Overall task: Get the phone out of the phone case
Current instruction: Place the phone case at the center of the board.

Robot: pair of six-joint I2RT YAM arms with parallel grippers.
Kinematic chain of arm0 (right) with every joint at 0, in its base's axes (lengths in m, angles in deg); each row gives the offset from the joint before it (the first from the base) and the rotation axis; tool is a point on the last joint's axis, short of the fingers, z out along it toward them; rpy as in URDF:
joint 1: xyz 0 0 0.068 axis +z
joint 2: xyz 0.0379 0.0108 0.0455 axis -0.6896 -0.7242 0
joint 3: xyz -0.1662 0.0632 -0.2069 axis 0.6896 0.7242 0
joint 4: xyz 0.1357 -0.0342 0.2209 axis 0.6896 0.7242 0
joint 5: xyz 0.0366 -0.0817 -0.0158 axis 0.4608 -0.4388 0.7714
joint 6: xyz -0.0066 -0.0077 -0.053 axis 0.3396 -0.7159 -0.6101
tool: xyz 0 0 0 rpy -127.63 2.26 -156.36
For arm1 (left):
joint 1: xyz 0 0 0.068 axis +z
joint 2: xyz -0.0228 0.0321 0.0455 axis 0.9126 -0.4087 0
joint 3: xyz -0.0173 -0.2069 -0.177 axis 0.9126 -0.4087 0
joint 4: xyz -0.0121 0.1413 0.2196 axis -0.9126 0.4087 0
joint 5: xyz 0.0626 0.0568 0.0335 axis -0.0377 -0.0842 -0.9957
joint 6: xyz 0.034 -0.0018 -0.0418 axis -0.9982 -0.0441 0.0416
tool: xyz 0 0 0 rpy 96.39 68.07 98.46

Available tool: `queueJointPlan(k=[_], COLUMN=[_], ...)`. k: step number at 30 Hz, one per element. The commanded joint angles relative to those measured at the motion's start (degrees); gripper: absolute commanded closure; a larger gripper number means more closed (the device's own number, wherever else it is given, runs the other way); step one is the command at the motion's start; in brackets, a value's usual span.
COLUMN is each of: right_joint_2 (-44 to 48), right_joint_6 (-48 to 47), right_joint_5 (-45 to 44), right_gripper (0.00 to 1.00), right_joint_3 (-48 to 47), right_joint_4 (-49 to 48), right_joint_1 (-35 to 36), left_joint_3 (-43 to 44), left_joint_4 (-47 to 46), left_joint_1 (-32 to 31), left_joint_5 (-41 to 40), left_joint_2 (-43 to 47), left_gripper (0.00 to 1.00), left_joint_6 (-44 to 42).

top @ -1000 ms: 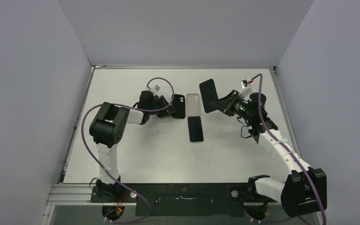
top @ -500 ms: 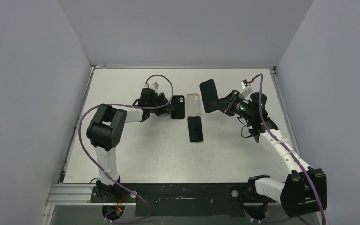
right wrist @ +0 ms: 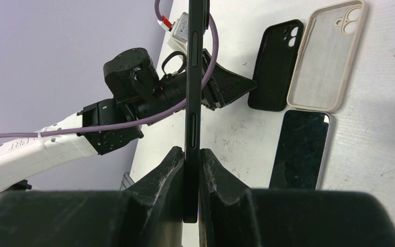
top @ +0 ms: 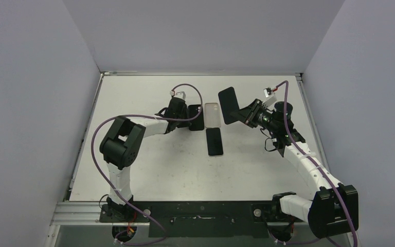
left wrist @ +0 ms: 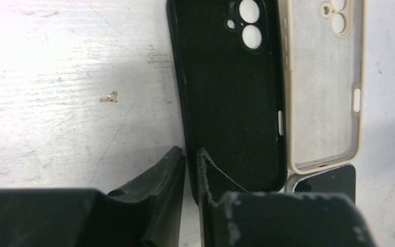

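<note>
A black phone [top: 228, 104] is raised above the table, and my right gripper [top: 247, 116] is shut on its lower end. In the right wrist view this phone [right wrist: 194, 77] stands edge-on between my right gripper's [right wrist: 191, 154] fingers. An empty black phone case [top: 196, 117] lies inside-up on the table. My left gripper [top: 188, 118] is at its left edge. In the left wrist view my left gripper [left wrist: 191, 157] pinches the left wall of the black case [left wrist: 231, 92], one finger outside and one inside.
An empty beige case [top: 212, 114] lies just right of the black one, touching it [left wrist: 324, 87]. A second phone [top: 214, 141] lies screen-up on the table below the cases. The enclosure's walls stand left, right and behind.
My left gripper opened briefly, moved right onto the black case's left edge and closed there. The right arm with the phone has not moved.
</note>
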Motion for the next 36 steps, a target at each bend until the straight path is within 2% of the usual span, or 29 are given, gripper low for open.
queueJointPlan(k=[1, 7, 17, 29, 36], right_joint_2=[0.9, 1.1, 0.9, 1.0, 1.4], right_joint_6=[0.8, 0.8, 0.6, 0.5, 0.4], right_joint_5=[1.4, 1.8, 2.0, 2.2, 2.1], right_gripper=[1.0, 1.0, 1.0, 1.0, 1.0], right_joint_3=[-0.8, -0.8, -0.9, -1.1, -0.9], right_joint_4=[-5.7, -5.5, -5.2, -4.9, -4.5], right_joint_1=[-0.3, -0.3, -0.3, -0.3, -0.3], left_joint_3=[0.9, 1.9, 5.8, 5.9, 8.0], left_joint_4=[5.7, 4.8, 6.4, 5.8, 6.4], left_joint_1=[-0.4, -1.9, -3.7, -4.8, -5.8], left_joint_5=[-4.0, -4.6, -8.6, -12.3, -14.4], left_joint_2=[0.8, 0.4, -0.4, -1.4, -2.3], left_gripper=[0.9, 0.97, 0.97, 1.0, 1.0], left_joint_6=[-2.0, -2.2, -5.7, 1.2, 1.6])
